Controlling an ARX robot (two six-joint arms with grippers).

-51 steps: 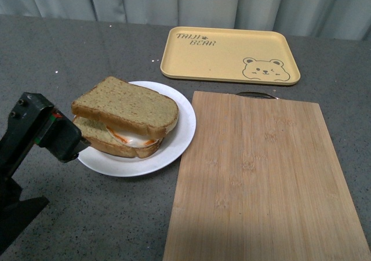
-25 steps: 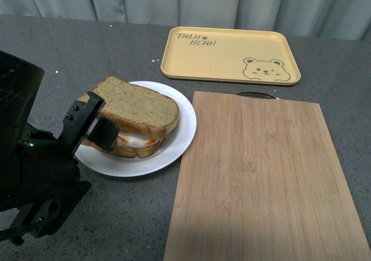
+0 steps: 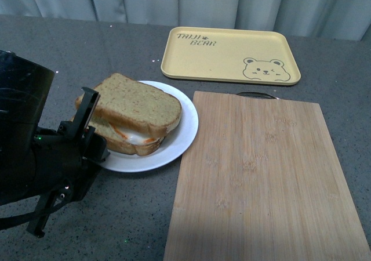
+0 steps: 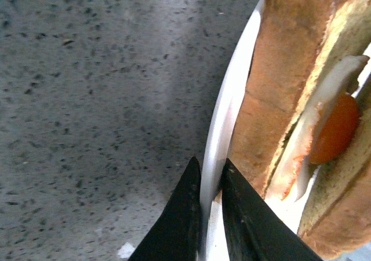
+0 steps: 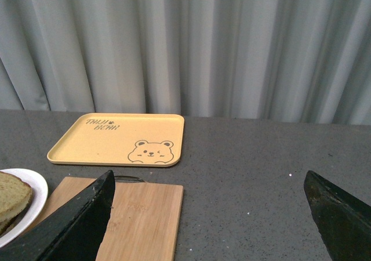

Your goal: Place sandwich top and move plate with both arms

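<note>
The black left arm (image 3: 35,151) reaches in low over the near left of the grey speckled table (image 3: 116,214). The left gripper (image 4: 210,162) is at the plate's left side. In the left wrist view its jaws are narrow, clamped on the thin white rim, one finger (image 4: 179,220) under the rim on the table side and the other on the sandwich side.

The round white plate (image 3: 179,139) sits left of centre. On it lies a bread slice carrying a fried egg (image 4: 336,130), whose orange yolk and white show at the sandwich's open edge. The sandwich top (image 3: 136,101), a plain tan-brown slice with a darker crust, rests on that egg and slice. It is turned a little off square, so the lower slice (image 3: 124,146) peeks out on the near side.

Just beyond the plate and to its right lies the yellow rectangular tray (image 3: 229,55) with a bear drawing. Just right of the plate, a bamboo cutting board (image 3: 261,174) runs toward the near edge. Whether the plate's rim touches it, I cannot tell.

The right gripper (image 5: 208,175) shows only in the right wrist view. Its jaws are spread wide and hold nothing, over the table to the right of the board, facing a grey curtain (image 5: 185,46).
</note>
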